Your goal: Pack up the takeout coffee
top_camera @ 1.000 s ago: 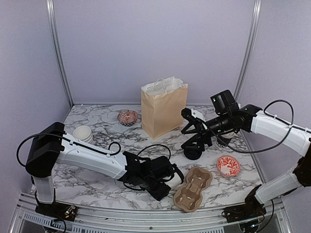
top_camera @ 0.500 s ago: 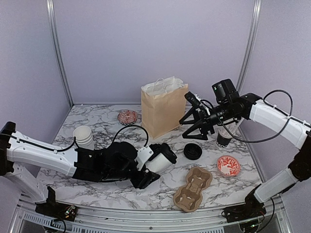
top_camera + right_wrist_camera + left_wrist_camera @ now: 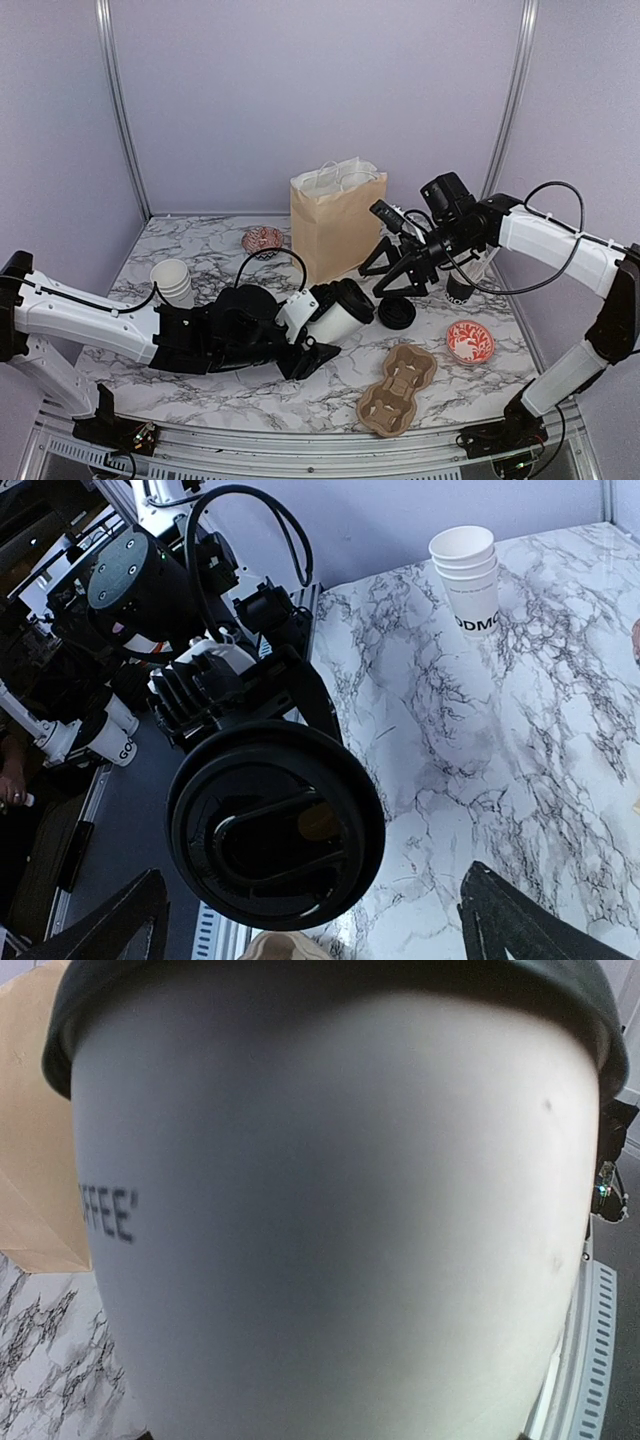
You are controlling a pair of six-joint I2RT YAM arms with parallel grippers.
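Note:
A takeout coffee (image 3: 343, 308), a white paper cup with a black lid, hangs tilted above the table with my left gripper (image 3: 322, 332) shut on its body. In the left wrist view the cup (image 3: 340, 1220) fills the frame and hides the fingers; black lettering shows at its left edge. My right gripper (image 3: 394, 271) hangs open just right of the cup, its jaws spread wide. In the right wrist view the cup's black lid (image 3: 276, 825) faces the camera between the open fingertips (image 3: 112, 920), clear of both. A brown moulded cup carrier (image 3: 397, 388) lies at the front.
A brown paper bag (image 3: 338, 225) stands at the back centre. Black lids (image 3: 397, 313) lie stacked beside the right gripper. Stacked white cups (image 3: 172, 278) stand at the left, red-patterned bowls (image 3: 263, 240) (image 3: 470, 342) behind and right, a dark cup of sticks (image 3: 462, 286) at the right.
My left arm has drawn back and lifted the cup up and away from the carrier, tilting its lid rightward. My right gripper stayed above the stacked lids, opened wider and came toward the cup.

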